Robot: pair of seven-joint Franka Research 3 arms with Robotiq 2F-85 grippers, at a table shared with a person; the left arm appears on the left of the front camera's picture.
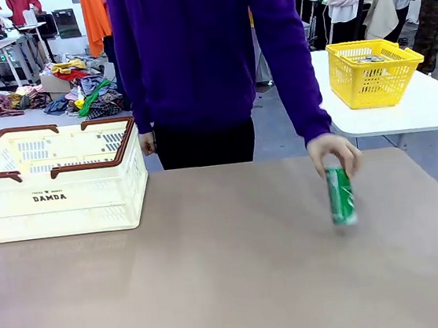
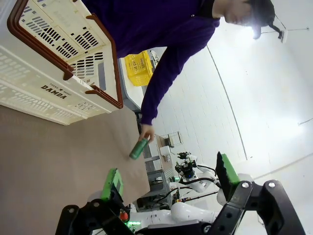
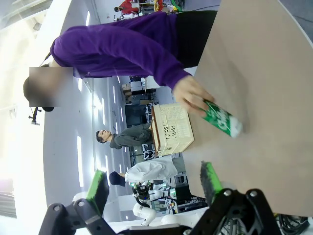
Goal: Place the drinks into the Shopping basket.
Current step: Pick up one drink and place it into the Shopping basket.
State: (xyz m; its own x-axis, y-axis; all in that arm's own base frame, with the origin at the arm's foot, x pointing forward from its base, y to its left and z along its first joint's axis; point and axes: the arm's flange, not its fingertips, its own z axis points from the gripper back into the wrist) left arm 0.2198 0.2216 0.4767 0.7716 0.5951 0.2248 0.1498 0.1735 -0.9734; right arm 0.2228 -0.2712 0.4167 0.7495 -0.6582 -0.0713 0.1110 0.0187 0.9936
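A person's hand (image 1: 333,151) grips a green drink can (image 1: 340,195) by its top, tipping it onto its side on the right part of the brown table (image 1: 217,283). The Shopping basket (image 1: 50,208), cream with a reddish-brown rim and "DAMDA" on its side, stands at the table's far left. In the left wrist view my left gripper (image 2: 170,176) is open and holds nothing, with the basket (image 2: 29,83) and the can (image 2: 138,148) well beyond it. My right gripper (image 3: 154,181) is open too, and the can (image 3: 220,119) under the hand (image 3: 190,95) lies ahead of it.
The person in a purple sweater (image 1: 190,48) stands at the far edge, between basket and can. A smaller yellow basket (image 1: 372,72) sits on a separate white table (image 1: 426,109) at the back right. Bare tabletop stretches between the basket and the can.
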